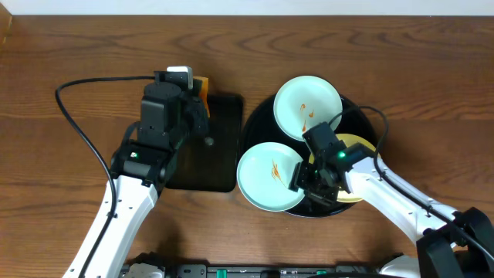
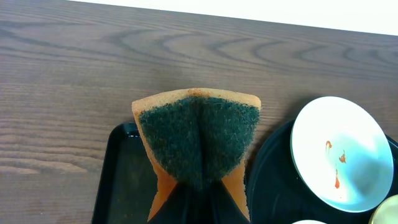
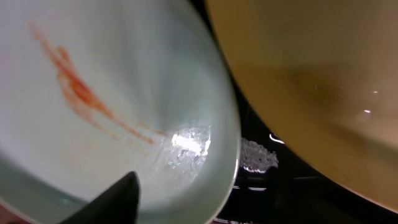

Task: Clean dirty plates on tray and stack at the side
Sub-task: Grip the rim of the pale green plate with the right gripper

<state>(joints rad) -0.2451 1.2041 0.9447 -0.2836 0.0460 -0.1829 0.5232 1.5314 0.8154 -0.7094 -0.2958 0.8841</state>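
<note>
A glossy round black tray (image 1: 258,127) with a raised rim carries three smooth, shallow plates. The far mint plate (image 1: 307,108) and the near mint plate (image 1: 266,177) are streaked with orange-red sauce, and the pale yellow plate (image 1: 361,144) lies partly under the arm. The right end effector (image 1: 297,179) sits at the near mint plate's right rim with one finger (image 3: 112,199) over its wet inside; I cannot tell whether it grips. The left end effector (image 2: 198,196) is pinched tight on a folded orange sponge (image 2: 199,137) with a coarse dark-green scouring face, above a flat rectangular tray (image 1: 220,154). The desk (image 1: 77,46) is brown wood with a bold grain.
</note>
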